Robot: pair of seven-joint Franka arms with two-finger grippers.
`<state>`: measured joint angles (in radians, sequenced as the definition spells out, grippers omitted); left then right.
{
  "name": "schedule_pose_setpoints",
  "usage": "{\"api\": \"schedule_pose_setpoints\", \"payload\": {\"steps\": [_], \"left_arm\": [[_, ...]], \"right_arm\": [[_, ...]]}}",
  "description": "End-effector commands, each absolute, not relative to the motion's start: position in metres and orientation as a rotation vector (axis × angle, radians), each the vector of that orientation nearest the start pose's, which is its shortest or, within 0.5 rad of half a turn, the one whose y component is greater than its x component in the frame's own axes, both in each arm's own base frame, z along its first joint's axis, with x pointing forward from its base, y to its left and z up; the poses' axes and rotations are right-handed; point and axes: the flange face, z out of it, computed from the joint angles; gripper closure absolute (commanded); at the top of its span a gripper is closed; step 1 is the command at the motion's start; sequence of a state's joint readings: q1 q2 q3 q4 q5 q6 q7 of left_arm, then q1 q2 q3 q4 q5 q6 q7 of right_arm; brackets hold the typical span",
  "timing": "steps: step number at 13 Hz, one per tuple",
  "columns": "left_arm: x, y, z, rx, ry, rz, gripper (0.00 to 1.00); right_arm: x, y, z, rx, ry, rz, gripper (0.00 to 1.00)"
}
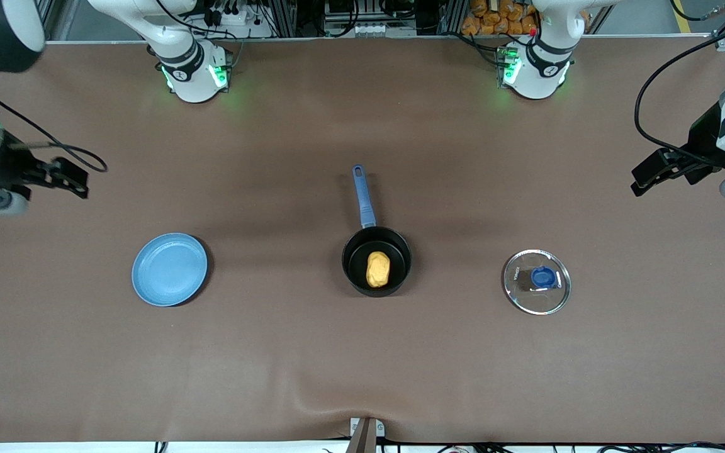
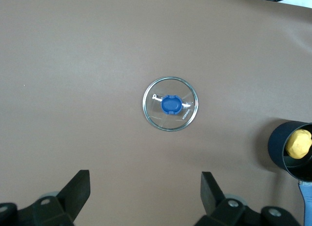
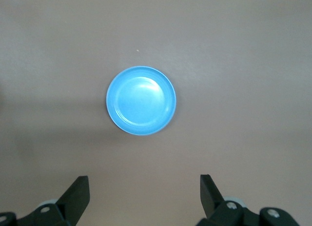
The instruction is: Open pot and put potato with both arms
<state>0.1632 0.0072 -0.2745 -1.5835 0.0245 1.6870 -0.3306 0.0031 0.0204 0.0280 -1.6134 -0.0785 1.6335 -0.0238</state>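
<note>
Task looks complete. Bumpy yellow-orange potato [image 1: 377, 268] sits in the round black pot [image 1: 376, 262], centre frame, straight blue handle pointing up-frame. Steel-rimmed glass lid [image 1: 537, 281] with blue knob lies flat, right of centre. Smooth light-blue plate [image 1: 169, 269] left, bare. Left gripper [image 1: 642, 179] at right edge, right gripper [image 1: 73, 182] at left edge: fingers spread, holding nothing, left waiting, right moving.

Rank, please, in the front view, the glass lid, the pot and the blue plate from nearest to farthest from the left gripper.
From the left gripper, raised over the left arm's end of the table:
1. Glass lid, on that same end.
2. Pot, mid-table, holding the potato.
3. Blue plate, toward the right arm's end.
</note>
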Motion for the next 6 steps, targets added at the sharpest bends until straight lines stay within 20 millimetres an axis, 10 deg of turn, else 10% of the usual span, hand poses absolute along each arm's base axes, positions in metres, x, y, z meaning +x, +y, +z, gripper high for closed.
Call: {"api": "schedule_pose_setpoints", "payload": {"steps": [1, 6], "left_arm": [[0.566, -0.057, 0.634, -3.149, -0.313, -0.146, 0.00], [0.564, -0.044, 0.638, -3.161, -0.340, -0.152, 0.00]], "right_arm": [[0.537, -0.007, 0.619, -3.203, -0.120, -0.033, 0.00], [0.525, -0.034, 0.639, -3.141, -0.140, -0.072, 0.00]]}}
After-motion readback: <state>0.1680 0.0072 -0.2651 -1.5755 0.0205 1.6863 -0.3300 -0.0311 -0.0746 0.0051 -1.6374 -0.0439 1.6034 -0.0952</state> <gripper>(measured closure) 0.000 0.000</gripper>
